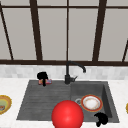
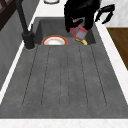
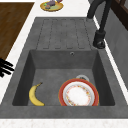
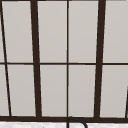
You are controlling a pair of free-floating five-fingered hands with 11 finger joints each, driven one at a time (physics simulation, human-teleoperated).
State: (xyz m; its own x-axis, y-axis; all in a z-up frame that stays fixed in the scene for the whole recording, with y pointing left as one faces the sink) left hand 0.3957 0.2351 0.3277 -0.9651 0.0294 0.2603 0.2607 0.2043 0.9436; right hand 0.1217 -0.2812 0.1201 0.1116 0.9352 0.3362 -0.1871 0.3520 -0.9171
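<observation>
Nearest the front, a red ball [image 1: 67, 115] is seen, and the right robot hand [image 1: 101, 119] is hung idle just beside it, its fingers loosely relaxed and nothing held. In the basin [image 3: 50, 72] beyond, a banana [image 3: 35, 95] and a red-rimmed plate [image 3: 78, 95] are laid side by side, apart. Farther back, a small red-and-grey block [image 1: 47, 81] is gripped, tilted, by the curled fingers of the left robot hand [image 1: 42, 75] above the draining board [image 1: 37, 100]; the lifting is judged done, with no setting-down yet, near the tap [image 1: 68, 75]
</observation>
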